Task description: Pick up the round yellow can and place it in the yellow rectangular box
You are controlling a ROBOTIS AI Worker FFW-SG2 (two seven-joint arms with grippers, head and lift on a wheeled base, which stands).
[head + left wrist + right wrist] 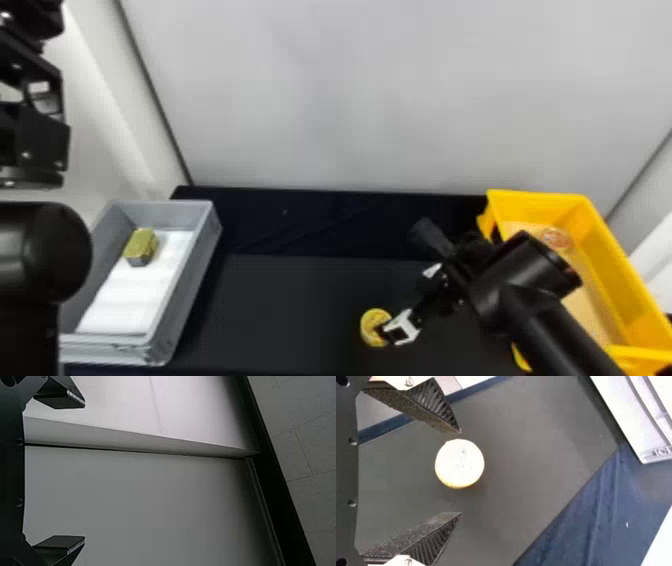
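Right gripper [401, 306] tilted downward, fingers spread wide, left arm [42, 250] off leftward.

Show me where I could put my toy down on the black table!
The table is bare between the grey tray and the yellow can. From the can to the yellow box it's crowded: the right gripper is there.

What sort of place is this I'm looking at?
Probably a robot test or sorting station, though I can't be sure. Plain pale panels enclose a dark work surface, with a grey tray at one side, a yellow box at the other, and a black robot arm over it.
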